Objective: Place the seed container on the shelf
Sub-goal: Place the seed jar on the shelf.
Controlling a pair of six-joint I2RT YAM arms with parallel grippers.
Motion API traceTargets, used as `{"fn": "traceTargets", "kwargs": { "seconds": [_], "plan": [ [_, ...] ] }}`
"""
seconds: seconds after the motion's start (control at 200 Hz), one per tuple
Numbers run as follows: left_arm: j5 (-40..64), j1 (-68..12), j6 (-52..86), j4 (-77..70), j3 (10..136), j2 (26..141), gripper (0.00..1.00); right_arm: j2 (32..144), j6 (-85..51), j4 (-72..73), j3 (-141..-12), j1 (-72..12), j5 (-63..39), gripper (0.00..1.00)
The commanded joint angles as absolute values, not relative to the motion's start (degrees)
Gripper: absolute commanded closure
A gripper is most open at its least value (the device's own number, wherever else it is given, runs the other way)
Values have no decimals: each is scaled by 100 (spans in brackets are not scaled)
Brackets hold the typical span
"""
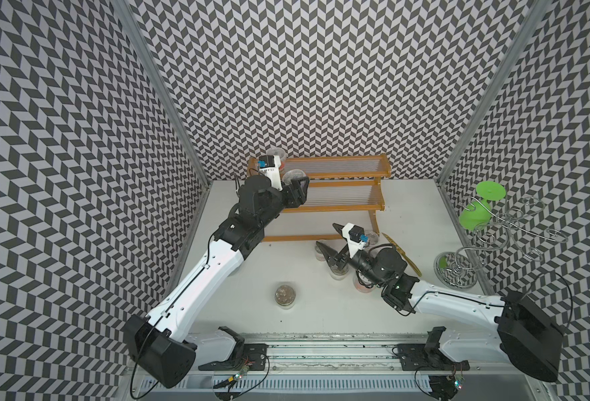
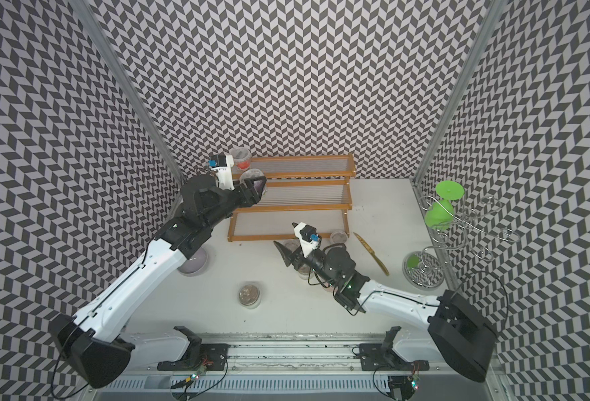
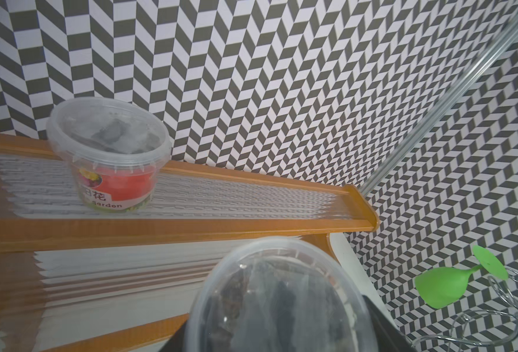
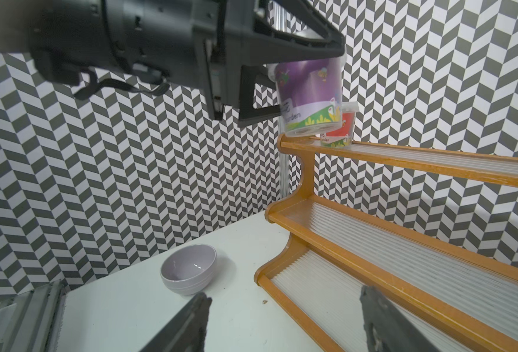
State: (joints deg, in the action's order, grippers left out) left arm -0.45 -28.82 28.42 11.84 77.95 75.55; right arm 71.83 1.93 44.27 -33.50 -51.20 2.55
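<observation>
Two arms are counted. The left gripper (image 4: 311, 77) is clamped on the seed container (image 4: 309, 100), a purple-labelled lidded cup. The cup is held tilted in the air over the left end of the shelf (image 1: 342, 208), its base just above the top tier's front rail (whether it touches cannot be told). The right gripper (image 1: 331, 239) is spread wide with nothing between its jaws, high over the table (image 1: 321, 319) in front of the shelf's lowest tier.

One shelf is seen, with three stepped tiers, set against the back wall. One silver wire stand (image 1: 456, 270) is placed well apart at the right wall, and one green goblet (image 1: 474, 215) is hung on it upside down. One lilac bowl (image 4: 188, 269) is found on the table beside the shelf's left end, largely covered by the left arm in both top views.

Besides the held container, one red-labelled cup (image 3: 114, 183) is stood upright on the top tier, just behind it. One lone cup (image 1: 285, 295) is left at the table's front. At least four more clustered cups (image 1: 371, 237) are made out around and under the right arm, partly hidden by it. One yellowish knife (image 2: 370, 251) is laid flat between that arm and the stand.
</observation>
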Motion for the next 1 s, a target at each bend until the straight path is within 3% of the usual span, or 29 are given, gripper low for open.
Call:
{"fn": "traceTargets", "kwargs": {
  "seconds": [0.0, 0.531, 0.991],
  "plan": [
    [-516, -2977, 2972, 1477, 8478, 7985, 38, 6879, 224, 4106, -3195, -5106, 428, 21],
    [-1700, -3120, 2635, 2123, 10653, 9876, 37, 6161, 364, 3727, -2944, -5098, 554, 21],
    [-2234, -3142, 2509, 2204, 11245, 10622, 38, 6012, 394, 3607, -2887, -5098, 641, 20]
  ]
}}
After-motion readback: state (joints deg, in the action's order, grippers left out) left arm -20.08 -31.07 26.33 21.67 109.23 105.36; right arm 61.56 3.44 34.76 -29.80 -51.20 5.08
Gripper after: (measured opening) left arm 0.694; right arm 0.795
